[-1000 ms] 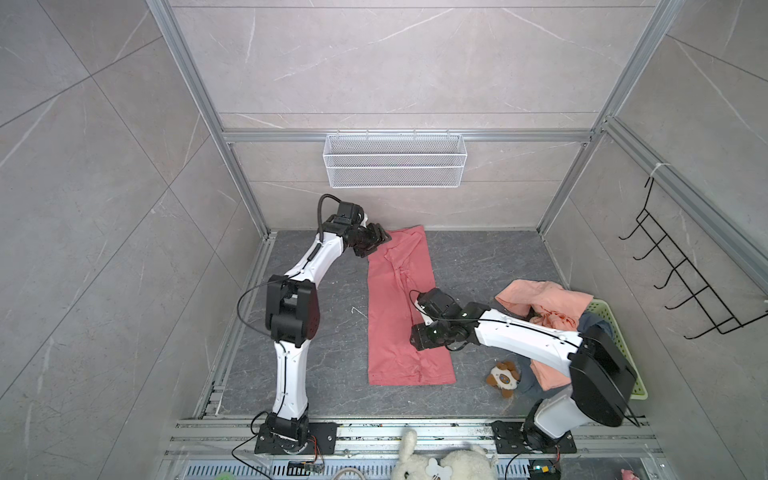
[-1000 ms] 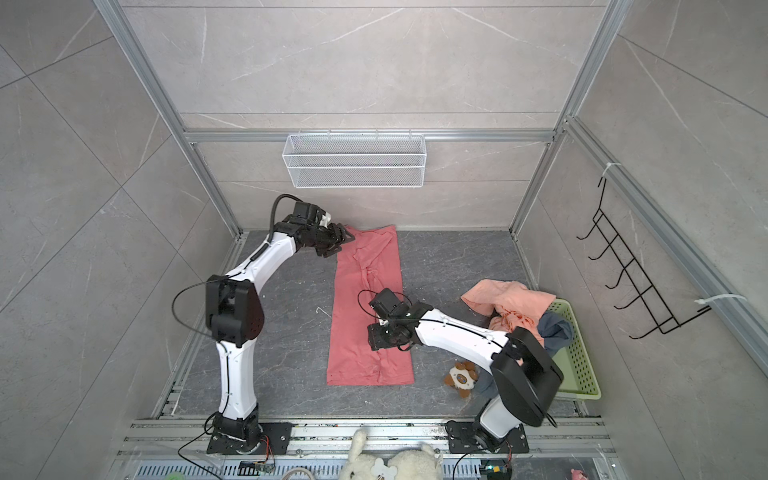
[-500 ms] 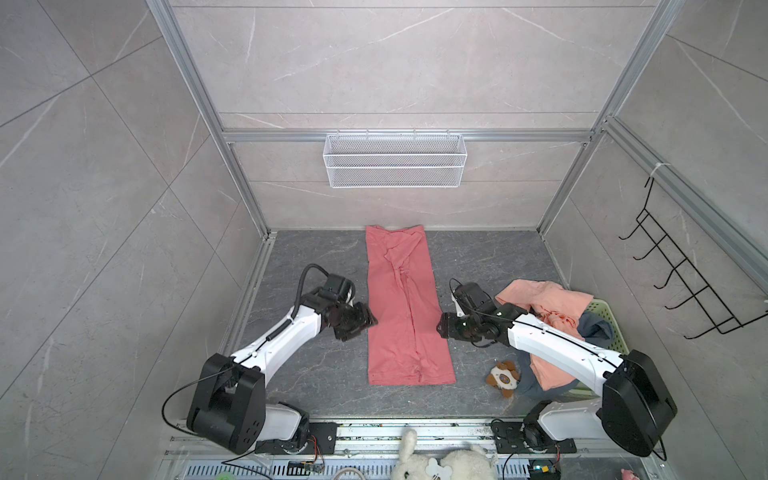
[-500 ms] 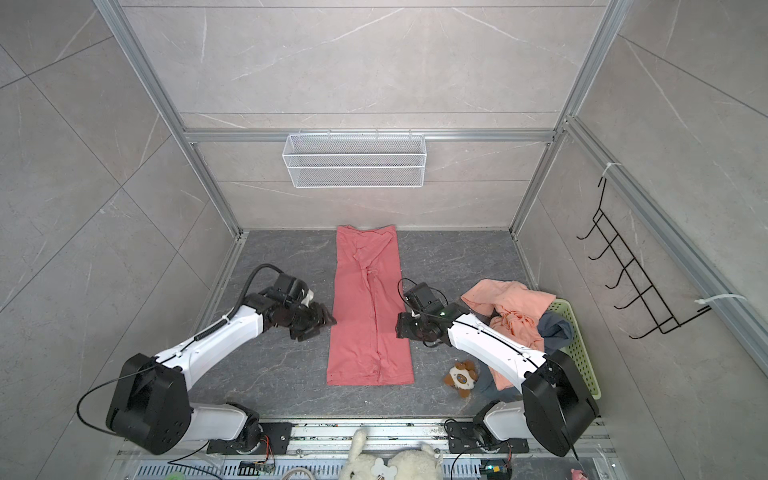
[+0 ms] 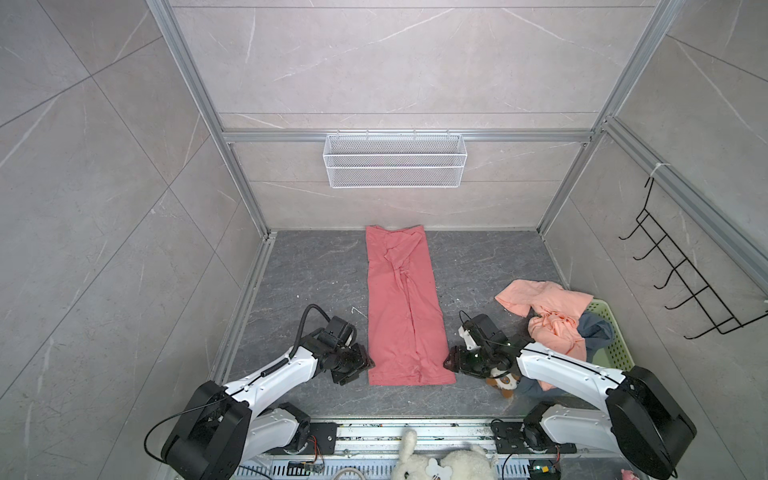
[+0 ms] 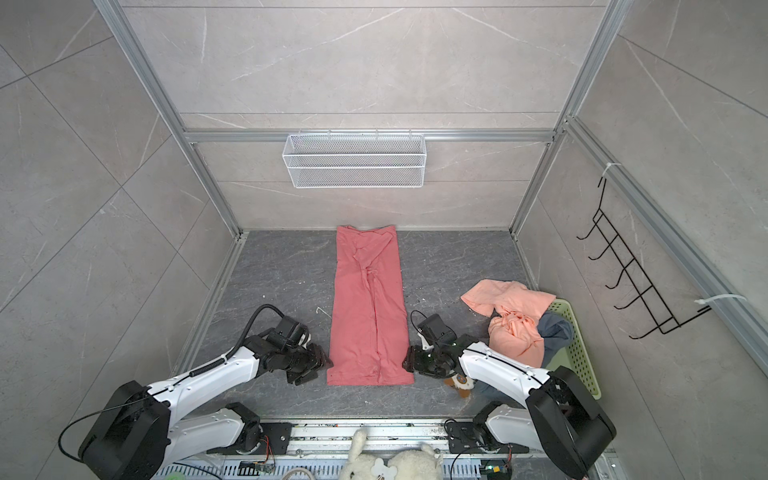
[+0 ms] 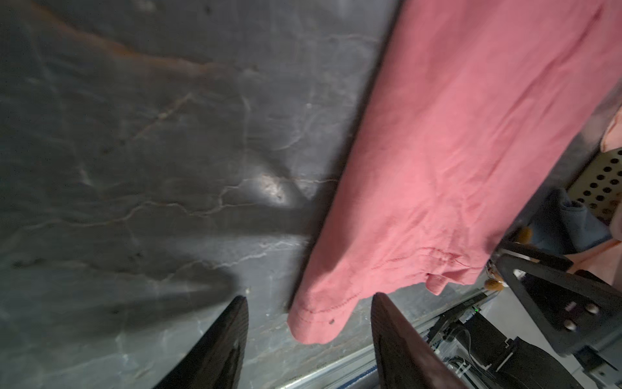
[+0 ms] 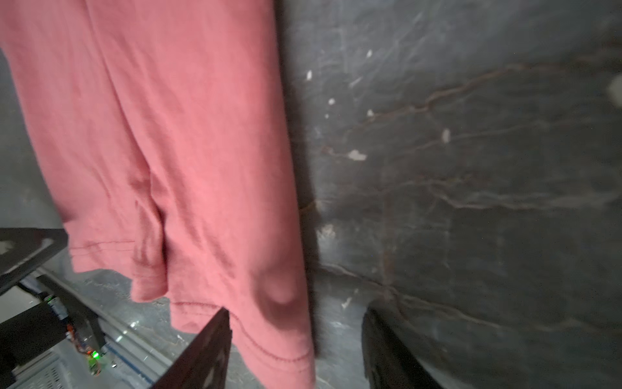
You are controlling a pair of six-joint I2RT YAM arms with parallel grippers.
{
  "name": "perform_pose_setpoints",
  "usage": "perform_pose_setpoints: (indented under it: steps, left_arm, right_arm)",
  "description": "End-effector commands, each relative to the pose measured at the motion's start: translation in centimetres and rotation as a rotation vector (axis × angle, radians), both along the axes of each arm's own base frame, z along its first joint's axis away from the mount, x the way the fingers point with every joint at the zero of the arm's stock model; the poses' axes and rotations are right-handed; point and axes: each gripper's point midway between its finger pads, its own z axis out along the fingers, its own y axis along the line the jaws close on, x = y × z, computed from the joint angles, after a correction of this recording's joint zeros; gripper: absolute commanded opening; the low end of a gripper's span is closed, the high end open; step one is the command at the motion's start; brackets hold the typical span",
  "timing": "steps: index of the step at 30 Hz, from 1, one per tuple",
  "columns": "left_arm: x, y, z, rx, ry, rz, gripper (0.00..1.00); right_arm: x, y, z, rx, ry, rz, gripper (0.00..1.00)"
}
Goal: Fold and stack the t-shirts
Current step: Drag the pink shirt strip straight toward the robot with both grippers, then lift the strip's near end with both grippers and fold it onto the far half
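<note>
The coral-red t-shirt (image 5: 405,307) (image 6: 368,307) lies folded into a long narrow strip down the middle of the dark floor. My left gripper (image 5: 366,363) (image 6: 326,363) sits low at the strip's near left corner. In the left wrist view it (image 7: 309,298) is open, with the hem corner (image 7: 314,320) lying loose between the jaws. My right gripper (image 5: 448,363) (image 6: 405,362) is at the near right corner, also open (image 8: 296,311). One finger is over the hem (image 8: 269,336), the other beside it over bare floor. A crumpled peach t-shirt (image 5: 544,303) and a blue-grey t-shirt (image 5: 596,332) are heaped at the right.
A pale green perforated basket (image 5: 615,353) stands against the right wall under the heap. A small brown-and-white plush toy (image 5: 505,380) lies under my right arm. A white plush (image 5: 440,461) sits on the front rail. A wire basket (image 5: 395,160) and a hook rack (image 5: 685,299) hang on the walls.
Both arms have drawn back to the strip's near end, the left from the far left corner and the right from over the middle of the strip's near half. The red shirt has not moved.
</note>
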Motion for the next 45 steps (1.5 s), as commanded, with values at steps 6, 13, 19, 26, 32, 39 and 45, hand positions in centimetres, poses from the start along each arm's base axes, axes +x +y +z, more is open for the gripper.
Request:
perform_pose_setpoints:
  steps: [6, 13, 19, 26, 32, 39, 45]
  left_arm:
    - [-1.8, -0.4, -2.4, -0.050, 0.049, 0.041, 0.55]
    - [-3.2, 0.2, -3.0, -0.051, 0.068, 0.055, 0.50]
    - [-3.6, 0.1, -2.8, -0.068, 0.069, 0.053, 0.38]
    - [-3.7, 0.3, -2.4, -0.081, 0.058, 0.069, 0.11]
    - [-4.9, 1.2, -2.2, -0.068, 0.082, 0.092, 0.00]
    - [-6.8, 2.0, -0.1, -0.084, 0.093, 0.098, 0.00]
    - [-4.9, 1.2, 4.5, -0.148, -0.014, 0.124, 0.00]
  right_arm:
    - [-3.0, 0.1, -2.9, 0.076, 0.119, -0.012, 0.61]
    - [-5.7, -1.6, -4.0, 0.056, 0.173, -0.029, 0.60]
    - [-7.1, -2.0, -4.6, 0.066, 0.212, -0.035, 0.56]
    - [-7.3, -2.3, -4.8, 0.046, 0.226, -0.047, 0.33]
    - [-7.8, -2.5, -3.9, 0.008, 0.226, -0.012, 0.12]
    - [-8.5, -1.1, -0.7, 0.034, 0.176, 0.052, 0.10]
    - [-5.6, 1.1, 4.6, 0.081, 0.054, 0.083, 0.10]
